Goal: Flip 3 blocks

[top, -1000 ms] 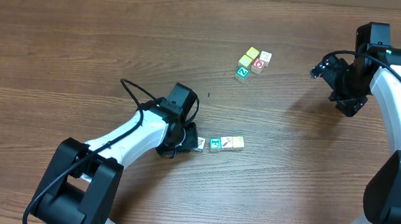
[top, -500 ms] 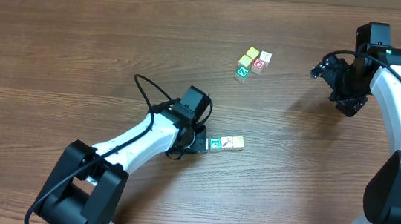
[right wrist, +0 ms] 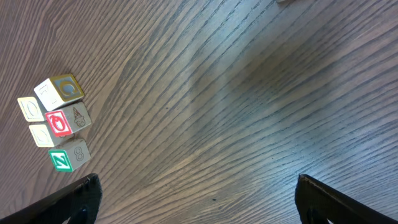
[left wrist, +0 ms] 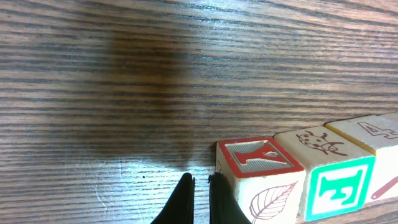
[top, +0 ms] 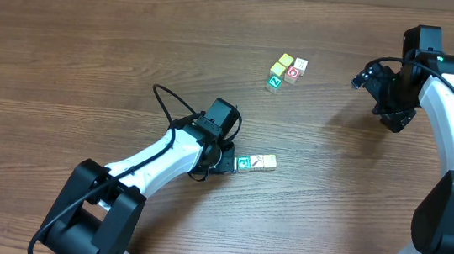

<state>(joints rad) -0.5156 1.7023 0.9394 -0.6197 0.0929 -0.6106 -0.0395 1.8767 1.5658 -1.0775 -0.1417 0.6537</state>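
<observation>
Four blocks (top: 255, 162) form one straight row, faces touching, on the matte, wood-grain surface (top: 90, 62). All are square-edged wooden cubes.

- Nearest block (left wrist: 258, 163): ridged side with a red frame and a "Y"; a leaf outline on top.
- Second block (left wrist: 336, 177): teal-framed letter on top, a drawn animal on its side.
- Far block (left wrist: 367, 127): pale yellow top.

My left pincer (left wrist: 199, 183) has its dark, tapered tips pressed together on nothing, just beside the row's nearest end. My right pincer (right wrist: 196, 193) is spread wide and empty, well apart from the row. A cluster of five cubes (top: 286, 71) lies to the left of it, beyond the row.
</observation>
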